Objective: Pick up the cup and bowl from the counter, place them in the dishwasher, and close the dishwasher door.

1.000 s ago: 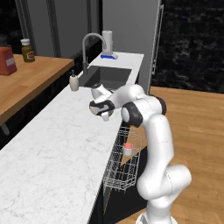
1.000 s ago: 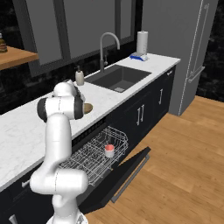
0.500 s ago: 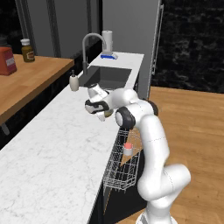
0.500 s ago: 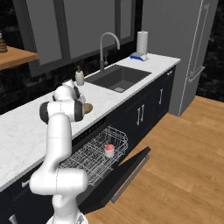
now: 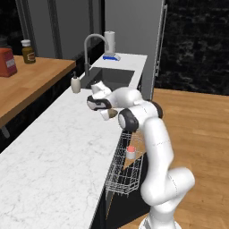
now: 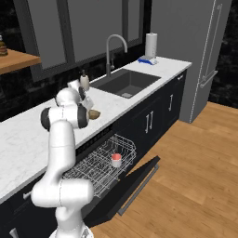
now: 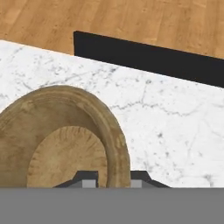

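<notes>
The brown wooden bowl [image 7: 65, 144] lies on the white marble counter [image 7: 175, 122], close to its front edge. My gripper [image 7: 113, 178] is shut on the bowl's right rim, one dark fingertip on each side of it. From the base cameras the bowl [image 5: 110, 114] [image 6: 95, 114] shows just under the hand, with the gripper [image 5: 105, 110] [image 6: 91, 109] reaching down to it. The cup [image 5: 130, 152] [image 6: 116, 160], whitish with a red top, stands in the silvery wire rack [image 6: 95, 169] of the dishwasher. The dishwasher door [image 6: 135, 183] hangs open, folded down over the floor.
Behind the bowl are a beige soap bottle [image 5: 76, 83], a curved faucet [image 5: 91, 44] and a dark sink [image 6: 128, 82], with a paper-towel roll [image 6: 151, 45] beyond. The grey fridge [image 6: 195, 51] stands at the far end. A wooden shelf [image 5: 27, 82] carries a red box and a jar.
The jaws have closed from wide open onto the bowl's rim. The hand has shifted a little toward the sink end of the counter.
</notes>
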